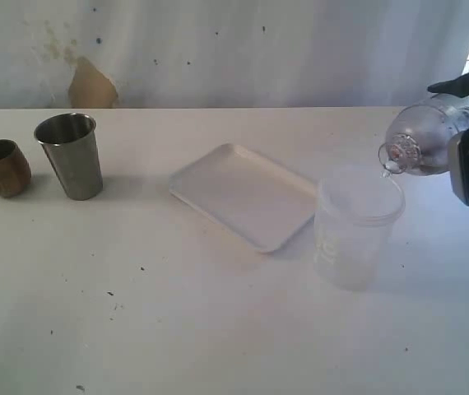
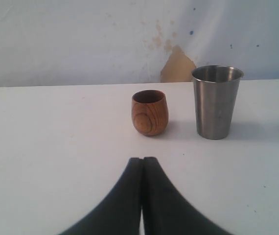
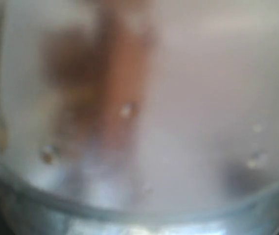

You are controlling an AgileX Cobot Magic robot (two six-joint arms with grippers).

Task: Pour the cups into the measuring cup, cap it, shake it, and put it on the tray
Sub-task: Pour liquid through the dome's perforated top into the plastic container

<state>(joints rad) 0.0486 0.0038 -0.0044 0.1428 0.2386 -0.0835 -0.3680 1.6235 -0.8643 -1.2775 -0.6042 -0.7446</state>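
Leftmost, the wooden cup (image 1: 2,167) is seen upright on the table (image 1: 218,329), with the tumbler (image 1: 70,156) upright just beside it to the right, the two apart. The left pincer (image 2: 143,164) is shown only by its wrist camera: its jaws are pressed together with nothing between them, and it is held short of both cups, touching neither. Near the middle the tray (image 1: 247,193) lies flat. Just beside it to the right, the frosted tub (image 1: 356,226) is stood upright. Farthest right, the clear bottle (image 1: 424,136) is gripped off the table by the right pincer (image 1: 467,123), whose jaws are spread wide around its body. It is tipped sideways, its lower end just over the tub's rim.
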